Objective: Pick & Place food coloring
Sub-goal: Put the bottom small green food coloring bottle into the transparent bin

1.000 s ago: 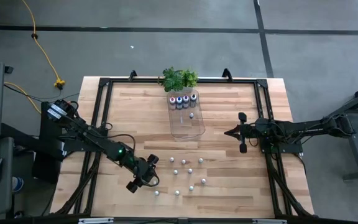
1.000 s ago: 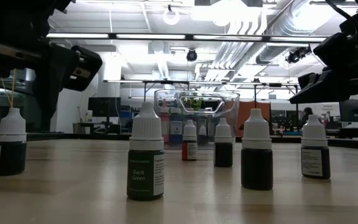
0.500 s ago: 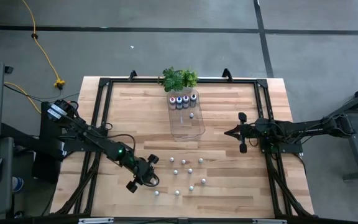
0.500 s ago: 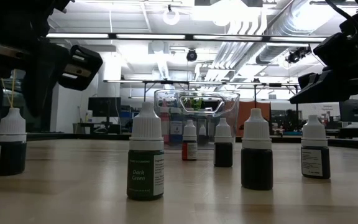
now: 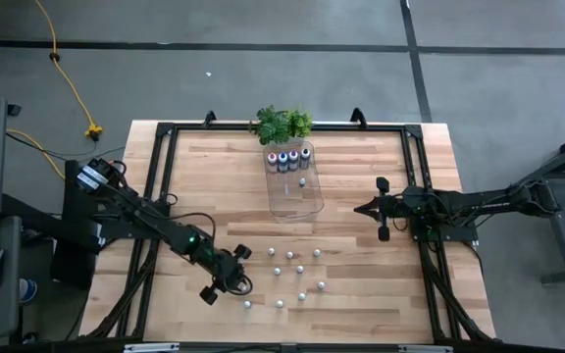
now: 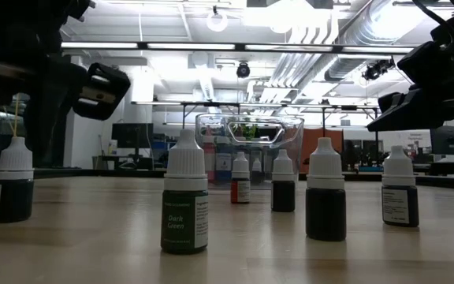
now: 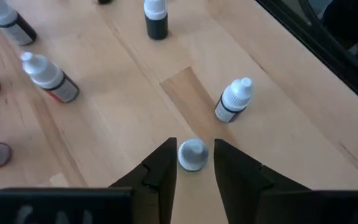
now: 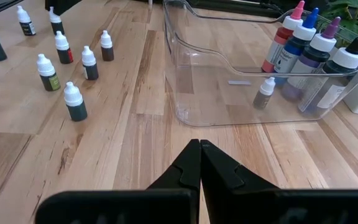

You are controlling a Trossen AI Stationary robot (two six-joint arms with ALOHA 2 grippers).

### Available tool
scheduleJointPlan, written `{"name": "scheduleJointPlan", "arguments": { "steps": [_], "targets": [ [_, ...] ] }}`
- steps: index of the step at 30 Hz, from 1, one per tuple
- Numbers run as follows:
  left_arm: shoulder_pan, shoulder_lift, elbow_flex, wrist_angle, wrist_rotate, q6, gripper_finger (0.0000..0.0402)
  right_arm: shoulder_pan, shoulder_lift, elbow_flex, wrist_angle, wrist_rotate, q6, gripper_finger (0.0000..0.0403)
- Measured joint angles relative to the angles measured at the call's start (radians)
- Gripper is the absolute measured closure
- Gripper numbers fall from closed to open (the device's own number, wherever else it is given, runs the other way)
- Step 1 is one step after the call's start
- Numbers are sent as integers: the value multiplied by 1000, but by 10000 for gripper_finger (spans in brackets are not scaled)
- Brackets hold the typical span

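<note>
Left pincer [image 7: 193,167] low over the front-left part of the surface [image 5: 361,176], fingers [image 7: 160,171] drawn in on either side of a small white-capped bottle [image 7: 192,154]; a gap still shows beside the cap, so read as not yet clamped on it. Risk one: a hold only on the top could let the bottle swing or slip out, as the cap is round and smooth. Risk two: a second small bottle [image 7: 234,100] stands upright just beside the pincer, and a sideways pull could knock it rolling toward the front edge. More small bottles [image 5: 294,270] stand loose in a cluster near the front edge, toward the middle, close enough that a low carry could topple some. The clear tray [image 5: 314,201] sits toward the back edge, well apart, with four bigger bottles [image 8: 316,46] at its far end and one small bottle [image 8: 265,93] already inside; its wall is tall, so a carry that stays low could strike the rim. Right pincer [image 8: 200,163] waits over the right side, fingers pressed together, holding nothing. Leafy plant [image 5: 282,124] at the back edge, behind the tray.
</note>
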Motion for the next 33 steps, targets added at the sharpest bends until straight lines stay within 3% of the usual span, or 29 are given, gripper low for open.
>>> {"name": "scheduleJointPlan", "arguments": {
  "steps": [15,26,33],
  "targets": [
    [0,29,0,35,-6,-10,282,0,0,0,0,0,0,402],
    [0,28,0,23,-22,-11,364,0,0,0,0,0,0,402],
    [0,28,0,27,-50,-41,372,0,0,0,0,0,0,402]
  ]
}}
